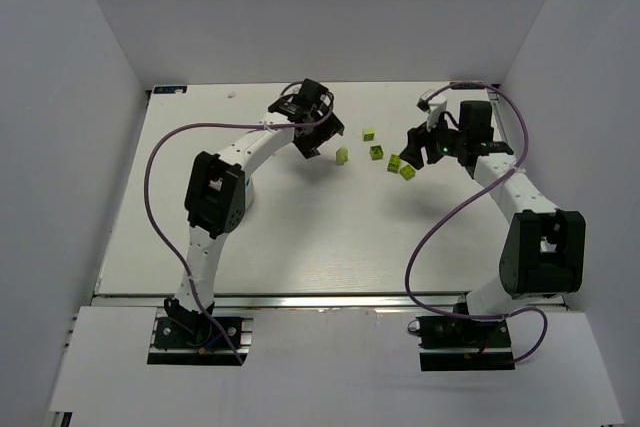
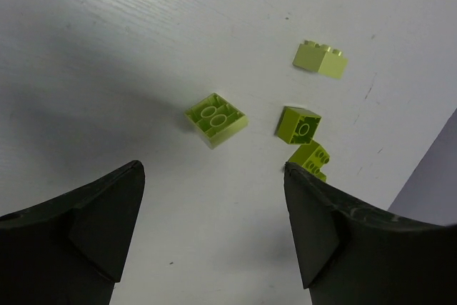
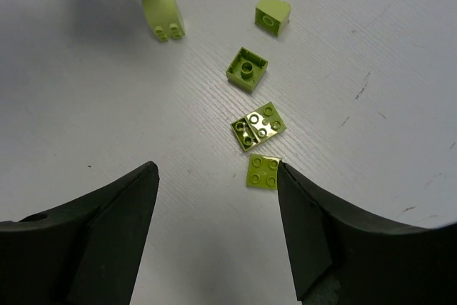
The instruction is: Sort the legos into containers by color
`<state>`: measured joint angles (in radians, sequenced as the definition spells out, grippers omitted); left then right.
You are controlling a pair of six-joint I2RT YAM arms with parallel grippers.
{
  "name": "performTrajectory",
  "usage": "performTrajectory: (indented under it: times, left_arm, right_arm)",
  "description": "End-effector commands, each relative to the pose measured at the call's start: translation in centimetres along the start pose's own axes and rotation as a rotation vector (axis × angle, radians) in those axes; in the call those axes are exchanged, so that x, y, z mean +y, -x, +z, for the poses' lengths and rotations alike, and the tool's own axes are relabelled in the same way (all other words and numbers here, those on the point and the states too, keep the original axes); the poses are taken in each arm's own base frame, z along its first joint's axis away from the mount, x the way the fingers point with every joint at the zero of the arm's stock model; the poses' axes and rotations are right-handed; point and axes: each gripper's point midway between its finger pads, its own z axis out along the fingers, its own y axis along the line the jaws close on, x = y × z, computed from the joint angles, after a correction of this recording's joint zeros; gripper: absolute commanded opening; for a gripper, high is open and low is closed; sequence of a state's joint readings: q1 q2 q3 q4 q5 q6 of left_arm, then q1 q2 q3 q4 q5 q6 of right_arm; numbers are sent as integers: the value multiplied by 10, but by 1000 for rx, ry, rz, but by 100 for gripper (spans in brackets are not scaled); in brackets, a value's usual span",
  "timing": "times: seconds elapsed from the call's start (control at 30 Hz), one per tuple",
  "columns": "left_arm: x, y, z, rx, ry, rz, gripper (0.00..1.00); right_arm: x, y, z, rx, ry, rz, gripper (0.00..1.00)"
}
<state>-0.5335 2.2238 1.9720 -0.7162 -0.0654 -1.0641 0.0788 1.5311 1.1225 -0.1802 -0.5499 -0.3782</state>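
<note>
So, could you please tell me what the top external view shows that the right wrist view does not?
Only the top external view shows the left arm and right arm whole, the table's edges and the walls around it. Only the right wrist view shows studs and hollow undersides on the lime bricks. Both show the open right pincer and all five bricks loose on the table.

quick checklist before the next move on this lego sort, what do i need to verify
1. Left fingers open, nothing between them: ok.
2. Right fingers open, nothing between them: ok.
3. Legos in view on the table, five lime ones between the arms: ok.
4. Containers in view: not ok, just one, mostly hidden behind the left arm.
5. Nearest brick clear of the neighbouring brick: cannot tell, gap looks very slim.
</note>
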Motion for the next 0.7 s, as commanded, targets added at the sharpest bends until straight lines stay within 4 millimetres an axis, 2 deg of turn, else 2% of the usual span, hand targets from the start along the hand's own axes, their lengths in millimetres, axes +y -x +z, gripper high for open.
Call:
performTrajectory:
  times: [0.0,0.23,0.5,0.67]
  left_arm:
    - [-12,4,-6,-31,12,-133,88]
    - [-22,-18,13,22,15,-175,89]
    - [-13,-30,40,49,46,-217,89]
    - [-11,-33,51,57,56,-227,85]
  right_arm:
    - [1,13,-9,-57,-9,-40,72]
    - [0,8,-11,-64,-18,-23,74]
    - [-3,5,-18,-80,-34,-22,74]
    - [-5,1,-21,-82,-40,-13,74]
